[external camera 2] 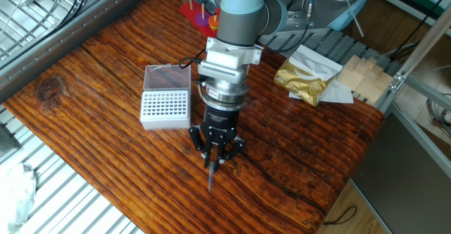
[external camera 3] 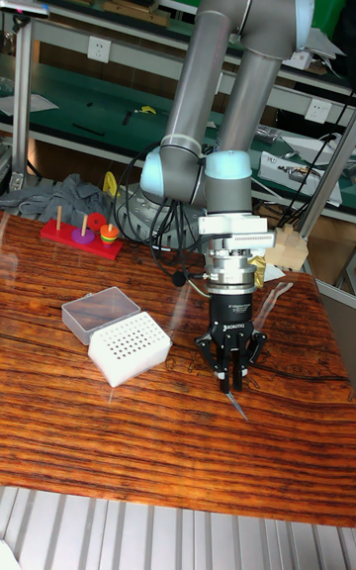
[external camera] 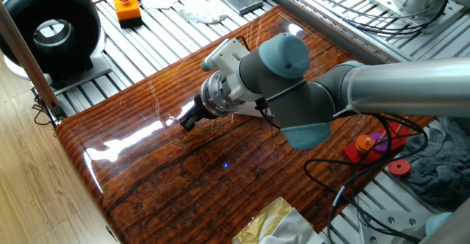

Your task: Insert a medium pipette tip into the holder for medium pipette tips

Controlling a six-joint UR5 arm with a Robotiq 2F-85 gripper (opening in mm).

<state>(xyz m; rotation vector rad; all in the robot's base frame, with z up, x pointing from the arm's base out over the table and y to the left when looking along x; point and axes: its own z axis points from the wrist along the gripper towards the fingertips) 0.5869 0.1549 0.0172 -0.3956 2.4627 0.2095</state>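
On the table [external camera 2: 106, 65], my arm [external camera 3: 227, 26] stood over the wood with my gripper [external camera 2: 213, 160] pointed down at a slant, close to the surface. My fingers [external camera 3: 226, 372] were nearly closed around the top of the tip [external camera 2: 211, 177], which stuck out slanted below them; whether they actually gripped it, I could not tell. I judged the step to be pickup: grasp first, then lift, carry to the holder [external camera 2: 165, 106] and align the tip vertically over a hole. The holder stood near the gripper, apart from it, with its lid [external camera 3: 100, 309] swung open. The holes all looked empty.
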